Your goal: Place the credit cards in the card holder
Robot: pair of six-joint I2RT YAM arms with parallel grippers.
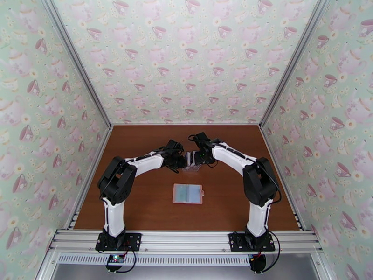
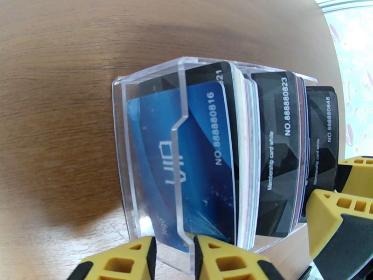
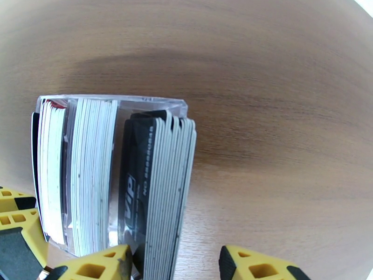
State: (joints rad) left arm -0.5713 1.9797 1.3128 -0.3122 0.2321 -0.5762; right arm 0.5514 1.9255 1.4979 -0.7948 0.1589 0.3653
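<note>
Now I am working on the first part: getting cards out of the clear rack (image 2: 179,89) so they can go into the card holder (image 1: 188,193). My left gripper (image 2: 175,248) is pinching the rack's clear front wall, one finger on each side. I think it is holding the rack steady. My right gripper (image 3: 175,257) is sitting at the other end of the rack, fingers spread around the last bunch of credit cards (image 3: 168,183). One finger is tucked in close beside the bunch. The other is standing apart from it, with bare table (image 3: 279,136) between. It is not squeezing anything.

Next, I am guessing those fingers need to close on the cards and lift them out without catching the rack's wall. The cards are thin and packed tight, so that looks fiddly.

The card holder is lying flat near the rack, on the side toward my bases. I cannot tell if it is open. Bare wood is showing all around the rack, and the table's edges are well away from it. The tight spot is at the rack itself, where my two grippers are sitting close together.
</note>
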